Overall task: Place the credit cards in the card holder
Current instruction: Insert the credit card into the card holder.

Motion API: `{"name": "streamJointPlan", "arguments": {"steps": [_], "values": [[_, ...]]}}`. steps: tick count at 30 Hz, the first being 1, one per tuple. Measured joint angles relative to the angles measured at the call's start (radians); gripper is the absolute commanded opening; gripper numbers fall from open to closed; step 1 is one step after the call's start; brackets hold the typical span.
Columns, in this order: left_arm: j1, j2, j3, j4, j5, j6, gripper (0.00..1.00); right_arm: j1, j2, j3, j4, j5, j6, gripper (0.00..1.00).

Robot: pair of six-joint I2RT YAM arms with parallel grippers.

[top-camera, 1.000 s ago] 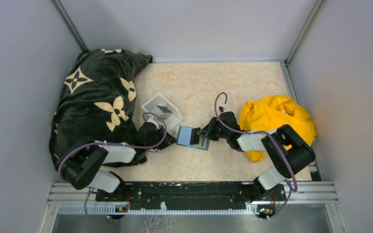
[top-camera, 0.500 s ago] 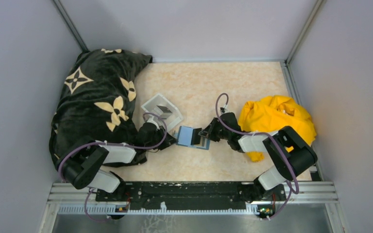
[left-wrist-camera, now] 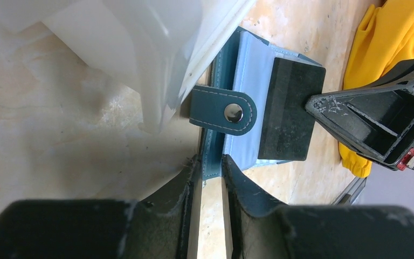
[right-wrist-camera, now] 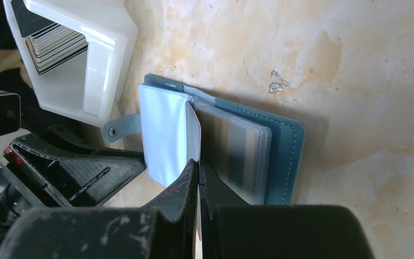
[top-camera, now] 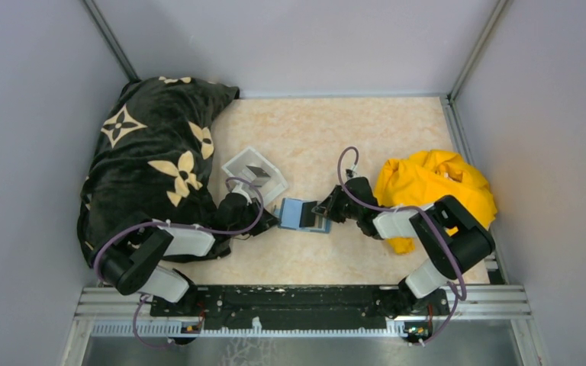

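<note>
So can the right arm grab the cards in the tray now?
Probably not yet. The right pincer is shut on a card over the wallet, so it's full. The tray sits just past the wallet, beside the left pincer, which grips the wallet's edge.

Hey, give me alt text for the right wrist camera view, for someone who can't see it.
The right hand pinches a card edge-on over the open teal card holder lying on the marbled table. A white tray of stacked cards sits at upper left, the left hand at lower left.
</note>
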Motion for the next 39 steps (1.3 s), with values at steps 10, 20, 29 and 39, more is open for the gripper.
{"name": "streamJointPlan", "arguments": {"steps": [10,20,29,39], "values": [[-0.001,0.021,-0.004,0.036,0.008,-0.01,0.26,0.001,0.044,0.005,0.042,0.01,0.0,0.0],[-0.001,0.038,-0.004,0.063,0.017,-0.011,0.26,0.013,0.073,0.042,0.031,0.008,-0.027,0.0],[-0.001,0.055,0.007,0.068,0.021,-0.01,0.26,0.016,0.109,0.116,-0.049,-0.013,-0.108,0.04],[-0.002,0.075,0.019,0.08,0.036,-0.011,0.26,0.084,0.131,0.261,-0.232,0.043,-0.238,0.46]]}}
